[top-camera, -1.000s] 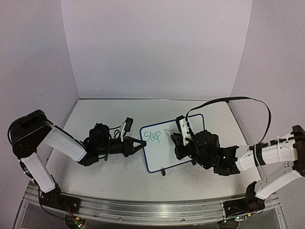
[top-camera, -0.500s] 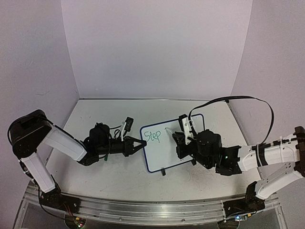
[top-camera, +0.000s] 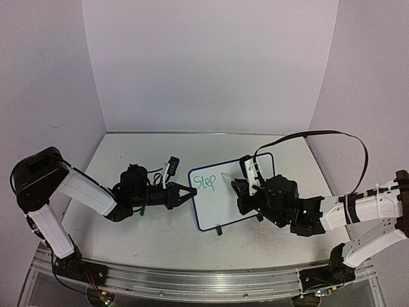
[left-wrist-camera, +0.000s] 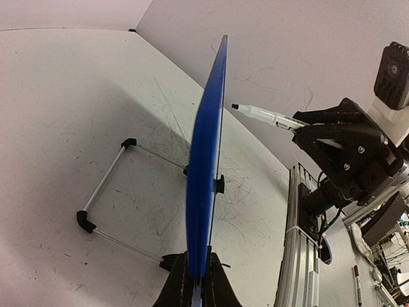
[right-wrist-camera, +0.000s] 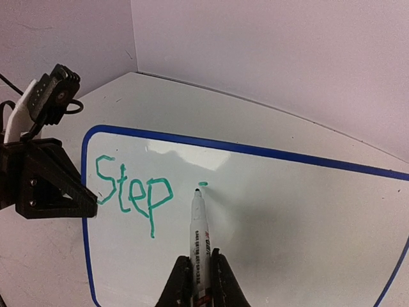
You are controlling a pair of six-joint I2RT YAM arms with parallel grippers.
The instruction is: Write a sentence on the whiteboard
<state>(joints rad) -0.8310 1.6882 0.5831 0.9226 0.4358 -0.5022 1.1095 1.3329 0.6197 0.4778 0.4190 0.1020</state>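
Note:
The whiteboard (top-camera: 220, 206) stands tilted on its feet mid-table, white with a blue rim. Green lettering "Step" (top-camera: 204, 182) sits at its top left; in the right wrist view it reads "Step" (right-wrist-camera: 131, 192) with a small green dot (right-wrist-camera: 202, 184) to its right. My right gripper (top-camera: 239, 187) (right-wrist-camera: 200, 259) is shut on a white marker (right-wrist-camera: 199, 233), whose tip is just below the dot. My left gripper (top-camera: 190, 192) (left-wrist-camera: 197, 265) is shut on the board's left edge, seen edge-on (left-wrist-camera: 208, 160). In the left wrist view the marker (left-wrist-camera: 265, 116) points at the board face with its tip a short way off.
The board's wire stand (left-wrist-camera: 105, 185) reaches out behind it on the scribbled tabletop. The aluminium rail (top-camera: 204, 281) runs along the near edge. White walls (top-camera: 211, 64) close in the back and sides. A black cable (top-camera: 319, 135) loops over the right arm.
My right arm with the marker has shifted slightly to the right and nearer. My left arm and the board have not moved.

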